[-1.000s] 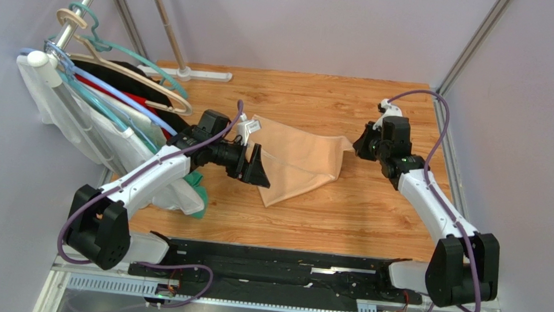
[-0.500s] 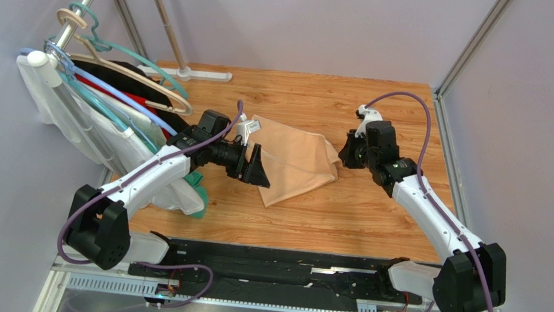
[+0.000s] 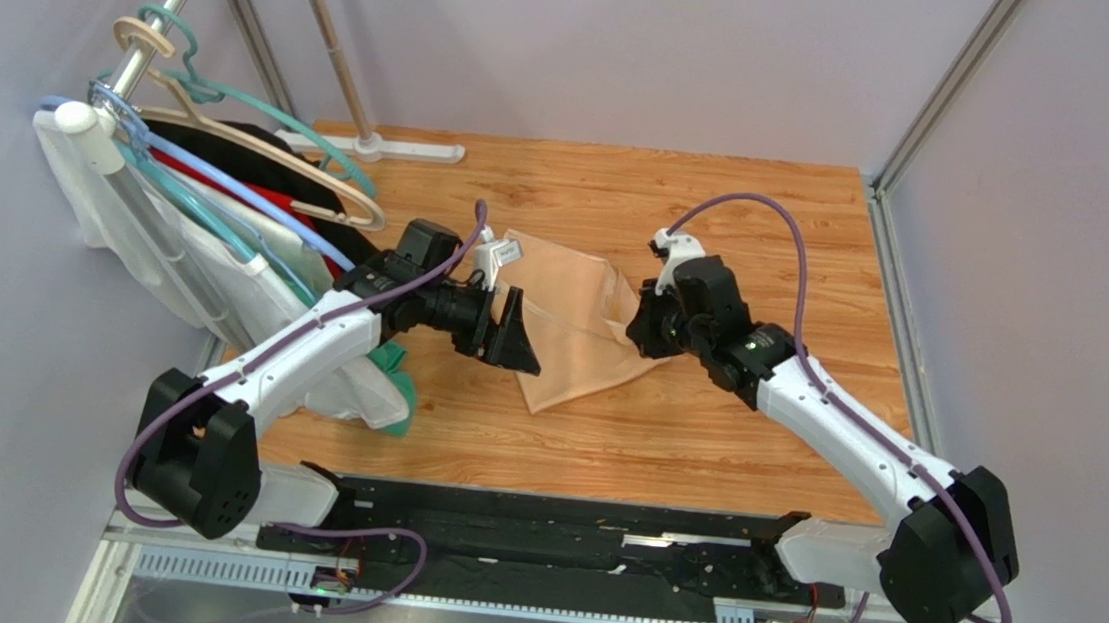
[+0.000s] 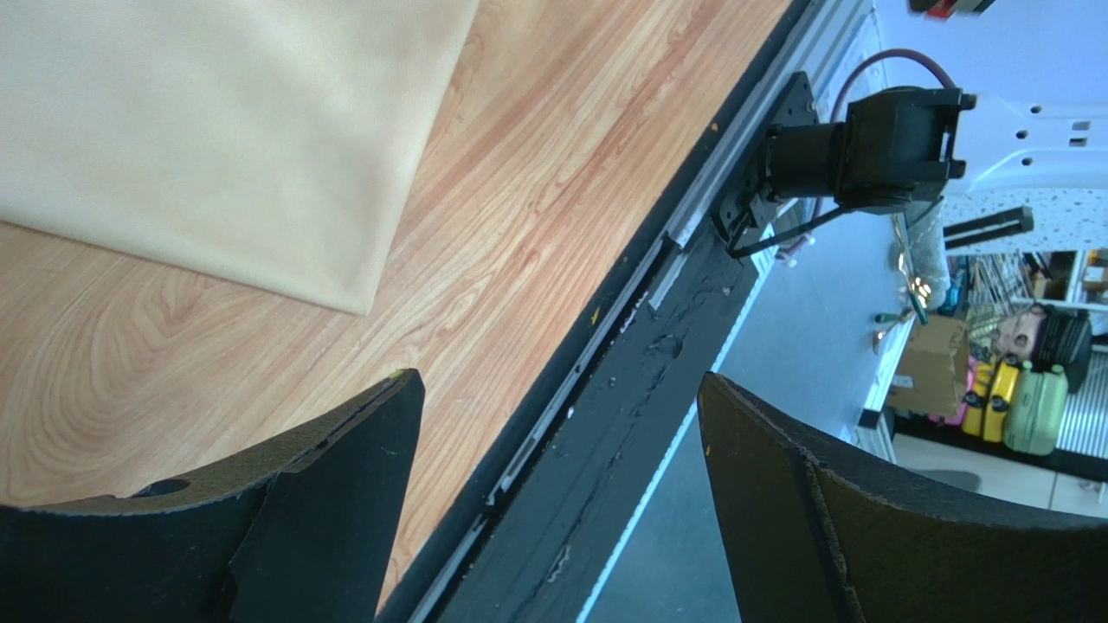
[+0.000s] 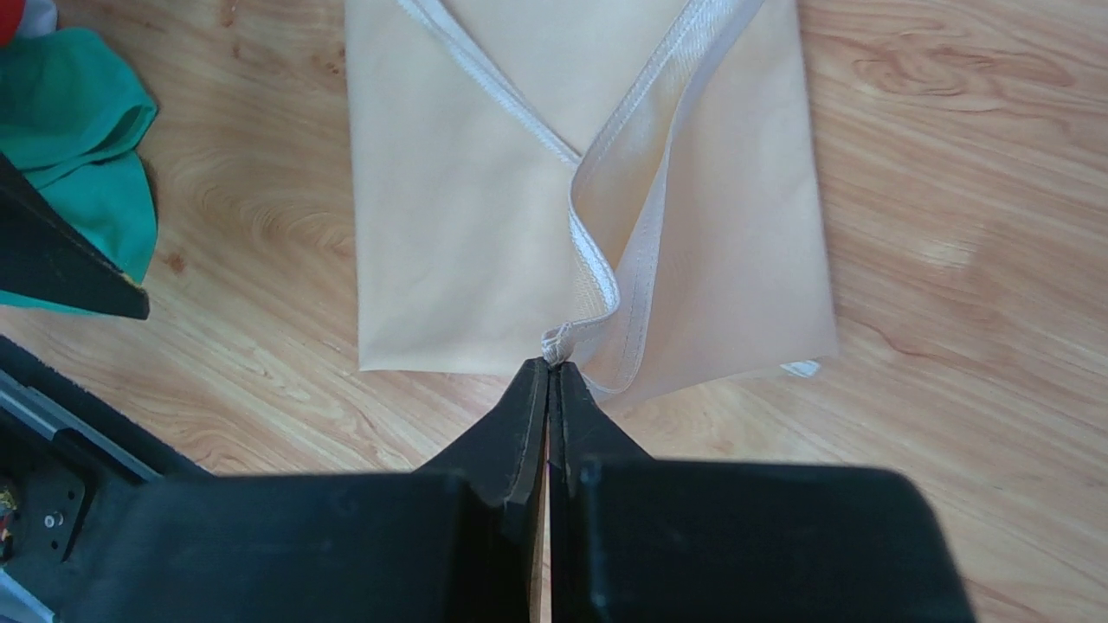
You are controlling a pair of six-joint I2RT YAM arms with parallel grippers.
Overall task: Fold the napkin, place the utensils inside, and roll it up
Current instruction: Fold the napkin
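Observation:
The pale peach napkin (image 3: 582, 322) lies partly folded on the wooden table; it also shows in the right wrist view (image 5: 520, 195) and the left wrist view (image 4: 221, 130). My right gripper (image 3: 646, 324) is shut on the napkin's hemmed corner (image 5: 562, 344) and holds that corner lifted over the cloth. My left gripper (image 3: 513, 341) is open and empty, hovering at the napkin's left edge; its fingers (image 4: 325, 493) frame bare wood and the black rail. No utensils show in any view.
Hangers with white, red and black garments (image 3: 207, 221) crowd the left side, with a green cloth (image 3: 393, 365) below them, also in the right wrist view (image 5: 65, 143). A black rail (image 3: 542, 529) runs along the near edge. A metal rack base (image 3: 379, 146) stands at the back.
My right gripper has moved left across the table with the napkin's right corner, folding that side over the cloth. The left arm has not moved.

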